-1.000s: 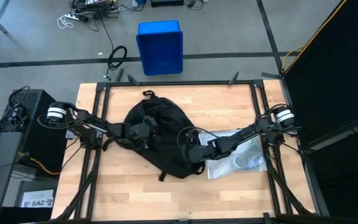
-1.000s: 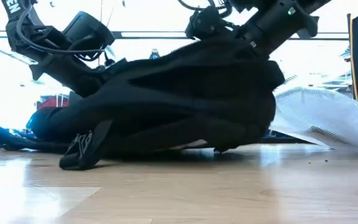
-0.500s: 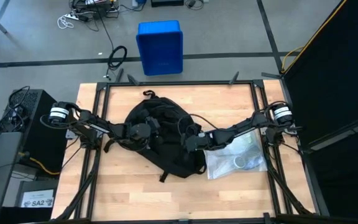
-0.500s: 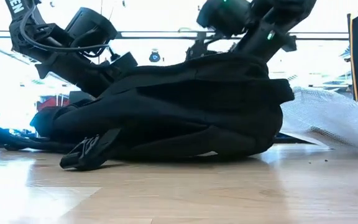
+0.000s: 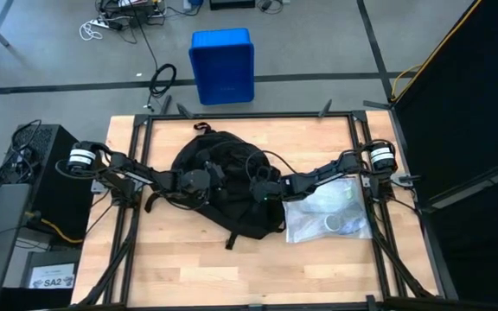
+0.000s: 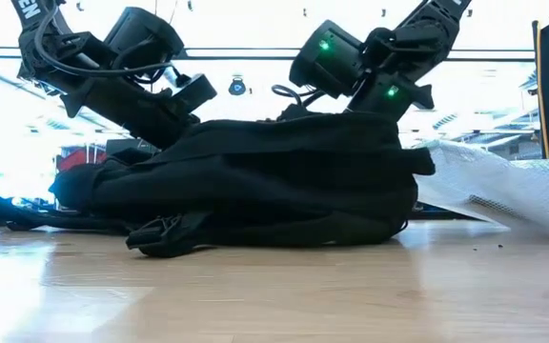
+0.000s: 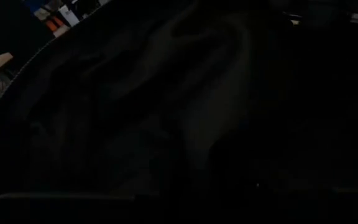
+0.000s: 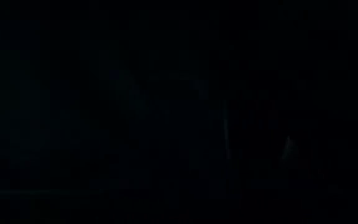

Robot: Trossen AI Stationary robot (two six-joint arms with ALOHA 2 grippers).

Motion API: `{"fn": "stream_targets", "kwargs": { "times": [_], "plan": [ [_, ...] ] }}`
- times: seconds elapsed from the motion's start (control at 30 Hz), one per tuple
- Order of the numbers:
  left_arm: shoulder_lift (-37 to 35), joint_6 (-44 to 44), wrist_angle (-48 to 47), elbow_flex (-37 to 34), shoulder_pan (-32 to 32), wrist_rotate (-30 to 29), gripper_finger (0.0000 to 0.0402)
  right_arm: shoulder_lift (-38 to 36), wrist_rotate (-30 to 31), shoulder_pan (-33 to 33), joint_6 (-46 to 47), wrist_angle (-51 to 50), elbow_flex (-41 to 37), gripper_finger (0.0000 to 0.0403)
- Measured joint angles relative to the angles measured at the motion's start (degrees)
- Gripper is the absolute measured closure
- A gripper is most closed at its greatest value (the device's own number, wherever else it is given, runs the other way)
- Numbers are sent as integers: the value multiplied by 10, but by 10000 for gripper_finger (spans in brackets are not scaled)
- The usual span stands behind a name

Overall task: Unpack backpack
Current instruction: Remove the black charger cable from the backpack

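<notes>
- Backpack (image 5: 223, 186), black and slumped flat, lies across the middle of the wooden tabletop (image 5: 188, 268), its rounded bulk toward the far edge and a loose strap end (image 6: 165, 235) trailing onto the boards at the near side
- My left pincer (image 5: 207, 177) presses into the bag's fabric from the left, the arm reaching in low across the tabletop frame; the fingers are buried in dark cloth and I cannot tell whether they are apart or together
- My right pincer (image 5: 258, 186) comes in from the right and reaches down low into the right side of the bag; here too the fingertips are lost against the black fabric, so I cannot tell how they stand or whether they hold anything
- From tabletop height, both wrists sit on the upper surface of the bag, two green lights glowing on the right one
- My left wrist camera shows mostly dark folds of fabric close up; my right wrist camera shows nothing but black
- Clear plastic bag (image 5: 331, 216), crumpled, lies on the tabletop just beside the backpack on the right, under my right arm
- Blue bin (image 5: 222, 65) stands on the floor beyond the far edge of the tabletop
</notes>
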Motion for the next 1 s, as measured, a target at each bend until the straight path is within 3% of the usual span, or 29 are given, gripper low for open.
{"fn": "stream_targets", "kwargs": {
  "times": [0.1, 0.17, 0.73, 1.0],
  "plan": [
    [0, 16, 0, 0, 0, -1, 304, 0, -4, 0, -11, 5, 0, 365],
    [0, 19, 0, 0, 0, -1, 304, 0, -5, 0, -16, 10, -1, 390],
    [-1, 20, 0, 0, 0, -1, 304, -136, -1, 47, -87, 72, -8, 402],
    [-1, 20, 0, 0, 0, -1, 304, -160, -1, 60, -103, 93, -7, 402]
  ]
}}
